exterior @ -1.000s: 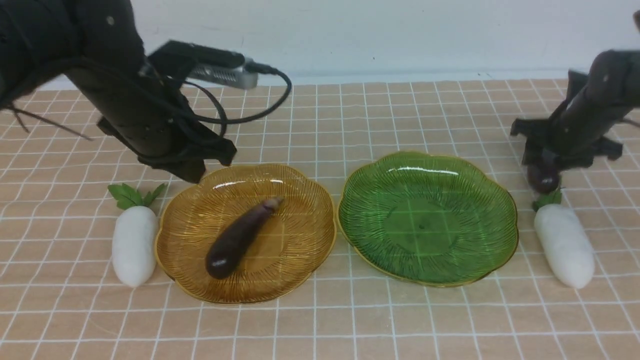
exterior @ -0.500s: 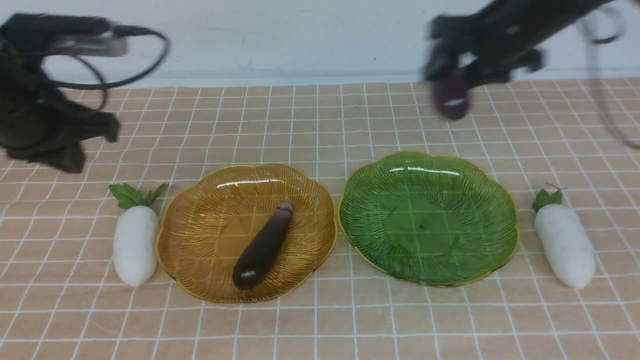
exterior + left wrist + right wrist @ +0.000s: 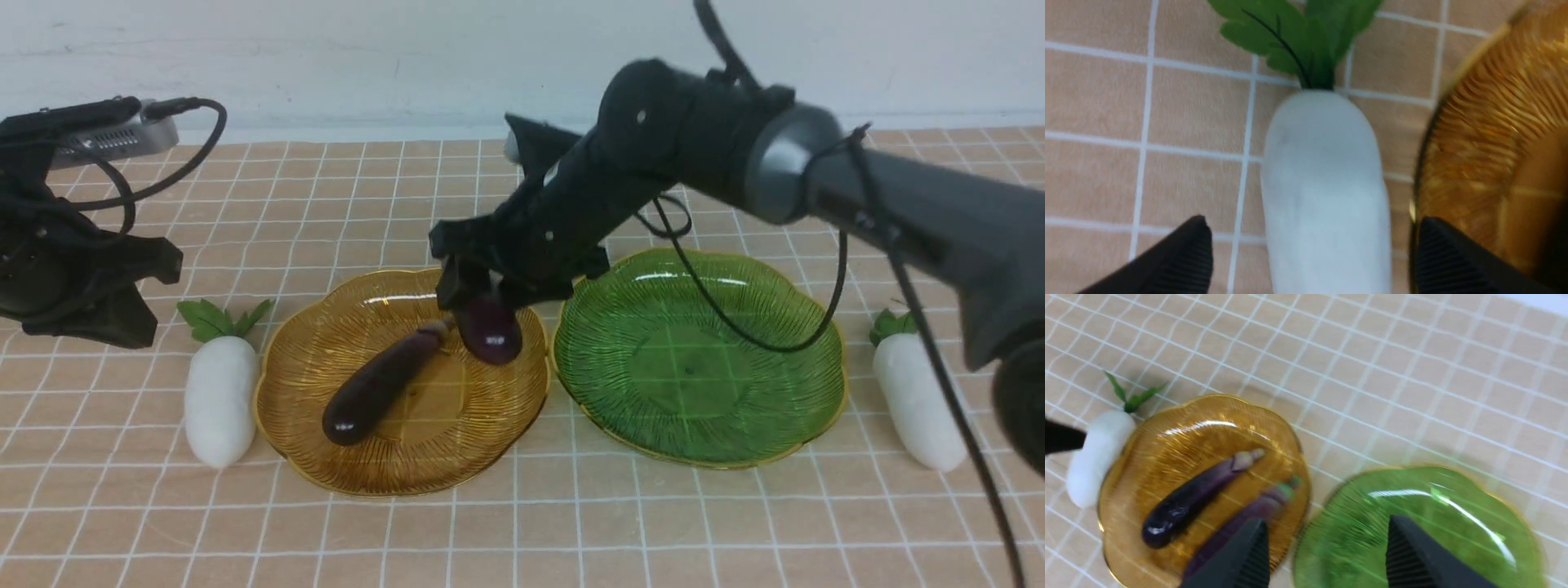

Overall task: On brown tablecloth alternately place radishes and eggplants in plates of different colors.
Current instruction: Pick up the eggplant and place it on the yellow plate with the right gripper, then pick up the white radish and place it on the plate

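Observation:
On the brown tablecloth (image 3: 522,531) stand an amber plate (image 3: 457,445) and a green plate (image 3: 694,367). One eggplant (image 3: 380,384) lies in the amber plate. My right gripper (image 3: 488,290) hangs over that plate's right side with its jaws wide apart. A second eggplant (image 3: 488,331) is just under it, blurred in the right wrist view (image 3: 1241,522) beside one finger; I cannot tell if it rests on the plate. My left gripper (image 3: 90,314) is open, its fingers (image 3: 1184,257) above and left of the left radish (image 3: 1323,183). This radish (image 3: 216,400) lies left of the amber plate.
A second radish (image 3: 918,400) lies on the cloth right of the green plate, which holds nothing. My right arm (image 3: 816,171) stretches across above the green plate. A pale wall (image 3: 408,57) bounds the back of the table.
My right arm swung from the far right across to the amber plate, carrying the second eggplant; its jaws now stand apart. My left arm moved left and down toward the left radish. The first eggplant shifted.

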Controlling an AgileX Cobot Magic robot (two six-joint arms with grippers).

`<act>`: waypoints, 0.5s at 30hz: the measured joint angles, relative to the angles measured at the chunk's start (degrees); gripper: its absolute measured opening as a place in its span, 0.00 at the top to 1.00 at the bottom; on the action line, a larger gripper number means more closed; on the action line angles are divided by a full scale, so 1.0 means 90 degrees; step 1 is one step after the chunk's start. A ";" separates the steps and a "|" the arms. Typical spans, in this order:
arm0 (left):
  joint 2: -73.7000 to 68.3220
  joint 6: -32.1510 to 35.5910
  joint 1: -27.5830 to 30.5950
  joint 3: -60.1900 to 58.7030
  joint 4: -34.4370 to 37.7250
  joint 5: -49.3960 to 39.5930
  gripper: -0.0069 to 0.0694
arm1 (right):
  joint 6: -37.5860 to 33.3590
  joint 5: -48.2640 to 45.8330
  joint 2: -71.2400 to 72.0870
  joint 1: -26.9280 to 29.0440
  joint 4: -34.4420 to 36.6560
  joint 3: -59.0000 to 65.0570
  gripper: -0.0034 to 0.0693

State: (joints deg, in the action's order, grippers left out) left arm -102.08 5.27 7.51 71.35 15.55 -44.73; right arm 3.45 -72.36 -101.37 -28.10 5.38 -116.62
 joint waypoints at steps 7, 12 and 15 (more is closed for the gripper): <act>-0.0629 -0.0013 0.0000 0.0000 0.0074 0.0700 0.06 | 0.0011 -0.0067 0.0713 0.0000 -0.0598 0.0595 0.46; -0.1041 -0.0013 0.0000 0.0000 0.0223 0.0855 0.11 | 0.0032 -0.0075 0.0759 0.0000 -0.1026 0.0648 0.47; -0.1150 -0.0026 0.0000 0.0000 0.0263 0.0861 0.29 | 0.0032 -0.0075 0.0759 0.0000 -0.1219 0.0656 0.46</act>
State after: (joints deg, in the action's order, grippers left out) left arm -112.43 5.03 7.51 71.35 17.92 -36.98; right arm 3.74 -73.03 -94.54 -28.10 -5.59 -110.72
